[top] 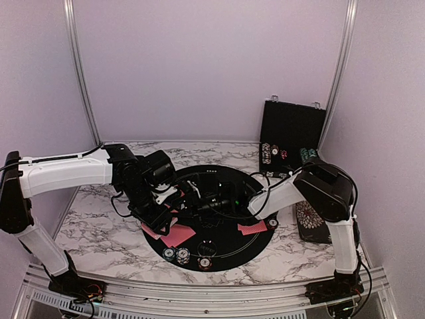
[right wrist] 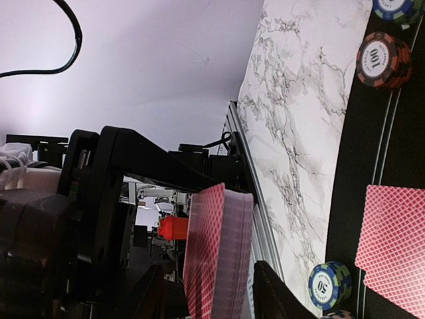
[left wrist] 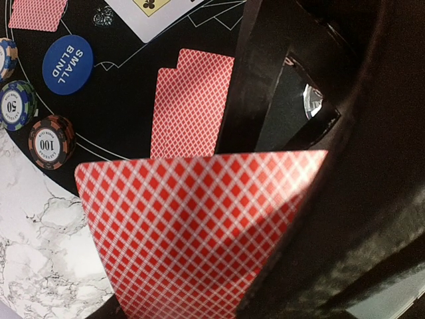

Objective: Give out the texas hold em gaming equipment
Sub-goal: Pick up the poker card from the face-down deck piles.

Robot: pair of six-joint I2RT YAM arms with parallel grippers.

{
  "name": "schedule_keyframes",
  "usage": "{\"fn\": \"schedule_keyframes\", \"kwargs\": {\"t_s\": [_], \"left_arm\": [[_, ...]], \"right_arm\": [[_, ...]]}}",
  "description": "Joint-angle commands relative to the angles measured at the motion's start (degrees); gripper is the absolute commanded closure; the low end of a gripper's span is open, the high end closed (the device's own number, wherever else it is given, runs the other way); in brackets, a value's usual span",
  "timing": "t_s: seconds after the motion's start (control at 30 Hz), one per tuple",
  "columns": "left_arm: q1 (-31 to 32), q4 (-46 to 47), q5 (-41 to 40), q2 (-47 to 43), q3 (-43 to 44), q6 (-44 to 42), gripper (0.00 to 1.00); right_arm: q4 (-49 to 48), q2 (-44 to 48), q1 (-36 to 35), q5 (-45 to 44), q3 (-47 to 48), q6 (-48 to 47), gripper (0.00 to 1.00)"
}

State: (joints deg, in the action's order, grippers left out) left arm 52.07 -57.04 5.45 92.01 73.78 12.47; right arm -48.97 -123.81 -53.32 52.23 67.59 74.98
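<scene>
Red-backed deck [left wrist: 199, 232] clamped in left gripper [top: 169, 198], above black mat [left wrist: 126, 126]. Right gripper [right wrist: 209, 296] part-open astride deck, contact cannot tell. Pinch outermost one only, slide off flat, hold deck steady.

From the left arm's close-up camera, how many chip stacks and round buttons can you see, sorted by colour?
Blue chip stack: 1
Green chip stack: 1
Black chip stack: 1
Blue button: 1
Total: 4

Red-backed card [left wrist: 199, 232] close up filling lower centre, two overlapped red cards [left wrist: 192, 106] on black mat [left wrist: 126, 126] above it, blue SMALL BLIND button [left wrist: 68, 64] upper left, 50 chip [left wrist: 14, 104] and 100 chip [left wrist: 51, 141] at left edge, marble table [left wrist: 40, 252] lower left
</scene>
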Motion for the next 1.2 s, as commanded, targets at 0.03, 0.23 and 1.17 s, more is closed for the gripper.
{"fn": "schedule_keyframes", "kwargs": {"t_s": [0.03,0.23,1.17], "left_arm": [[0.2,-1.3,-0.3,0.4,1.4,-0.4,0.49],[0.2,-1.3,-0.4,0.2,1.4,-0.3,0.49],[0.2,-1.3,-0.5,-0.6,0.9,-0.2,0.49]], "right_arm": [[1.8,-0.8,-0.5,0.0,2.0,-1.9,0.58],[3.5,-0.7,-0.6,-0.2,2.1,-3.3,0.6],[10.7,1.6,0.0,-2.9,2.3,-8.3,0.65]]}}
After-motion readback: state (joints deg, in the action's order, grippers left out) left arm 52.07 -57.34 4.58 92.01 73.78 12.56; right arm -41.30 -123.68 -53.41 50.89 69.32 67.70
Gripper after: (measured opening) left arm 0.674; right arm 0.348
